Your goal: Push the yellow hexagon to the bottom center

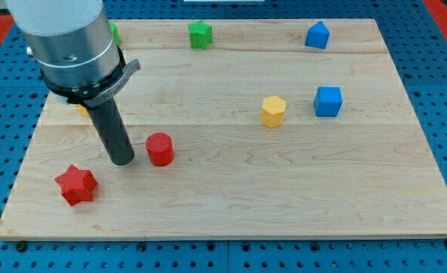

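The yellow hexagon [273,111] sits on the wooden board [299,189], right of centre and in the upper half. A blue cube [328,101] lies just to its right. My tip [123,161] rests on the board at the left, far to the left of the yellow hexagon. A red cylinder [160,149] stands just right of my tip, close to it. A red star [76,184] lies below and left of my tip.
A green star [200,34] lies near the top edge, centre-left. A blue pentagon-like block [317,35] lies at the top right. A green block [114,32] and a yellow block [81,109] peek out from behind the arm.
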`<state>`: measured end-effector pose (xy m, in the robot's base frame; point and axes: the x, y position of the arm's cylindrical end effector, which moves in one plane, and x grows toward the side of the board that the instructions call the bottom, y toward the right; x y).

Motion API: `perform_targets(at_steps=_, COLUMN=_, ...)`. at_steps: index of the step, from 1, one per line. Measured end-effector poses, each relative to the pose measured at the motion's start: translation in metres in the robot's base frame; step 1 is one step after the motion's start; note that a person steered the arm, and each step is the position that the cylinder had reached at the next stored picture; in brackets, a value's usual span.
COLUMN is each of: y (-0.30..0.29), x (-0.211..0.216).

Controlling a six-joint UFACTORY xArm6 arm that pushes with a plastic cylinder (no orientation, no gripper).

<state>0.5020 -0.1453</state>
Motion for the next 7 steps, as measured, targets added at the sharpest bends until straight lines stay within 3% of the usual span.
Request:
perform_targets(at_steps=2, y=0.032, x=-0.043)
perform_targets(at_steps=3, y=0.111, x=-0.066)
perform_targets(at_steps=4, y=0.143, x=-0.110)
perform_targets(at_steps=5, y=0.207, x=-0.117)
perform_targets(at_steps=6, y=0.222, x=-0.113)
perform_targets(at_steps=7, y=0.239, x=-0.078)
